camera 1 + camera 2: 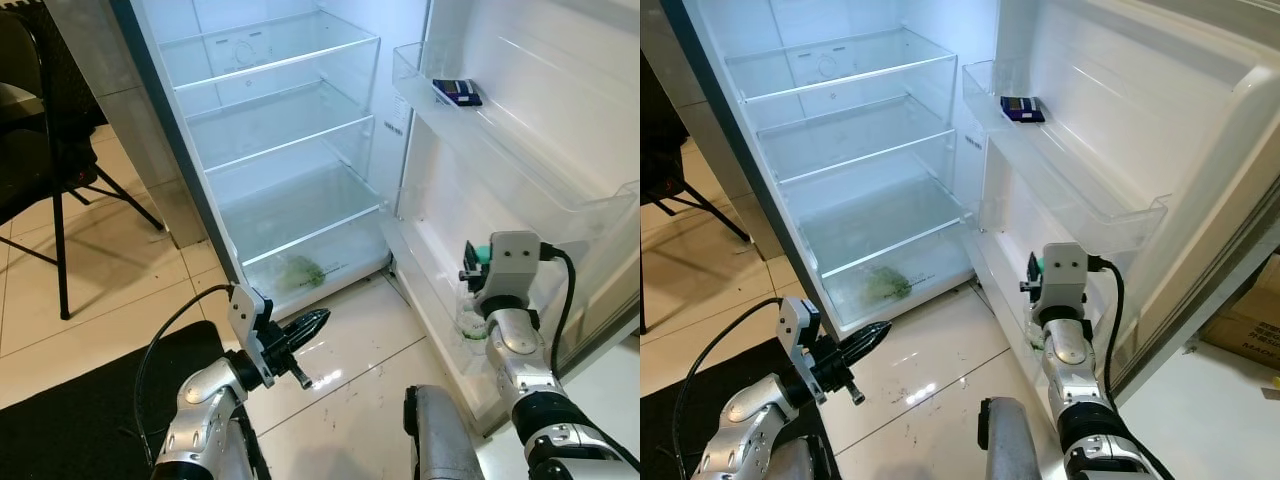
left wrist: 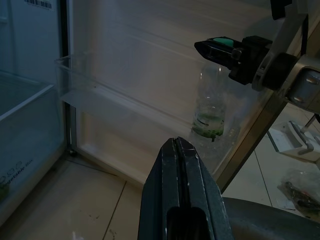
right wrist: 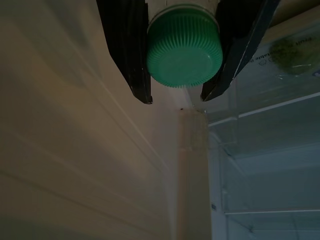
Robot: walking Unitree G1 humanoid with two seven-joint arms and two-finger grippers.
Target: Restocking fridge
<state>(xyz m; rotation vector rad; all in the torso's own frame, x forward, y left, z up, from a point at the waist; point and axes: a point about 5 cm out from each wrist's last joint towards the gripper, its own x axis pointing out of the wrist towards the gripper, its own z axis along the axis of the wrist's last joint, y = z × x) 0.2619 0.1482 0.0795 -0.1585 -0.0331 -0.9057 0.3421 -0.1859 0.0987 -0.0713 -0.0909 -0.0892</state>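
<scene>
A clear plastic bottle point(image 1: 470, 318) with a green cap point(image 3: 184, 47) stands upright in the lower shelf of the open fridge door point(image 1: 560, 120). My right gripper point(image 1: 478, 262) is above it, shut on the bottle at the cap, one black finger on each side. The left wrist view shows the bottle point(image 2: 210, 107) with a green label band near its base. My left gripper point(image 1: 322, 318) is shut and holds nothing. It hovers over the tiled floor in front of the fridge's bottom compartment, pointing toward the door.
The fridge's glass shelves point(image 1: 270, 60) are bare. A green leafy bag point(image 1: 300, 270) lies in the bottom drawer. A dark blue box point(image 1: 457, 92) sits on the upper door shelf. A black chair point(image 1: 40, 150) and a black mat point(image 1: 90, 400) are at left.
</scene>
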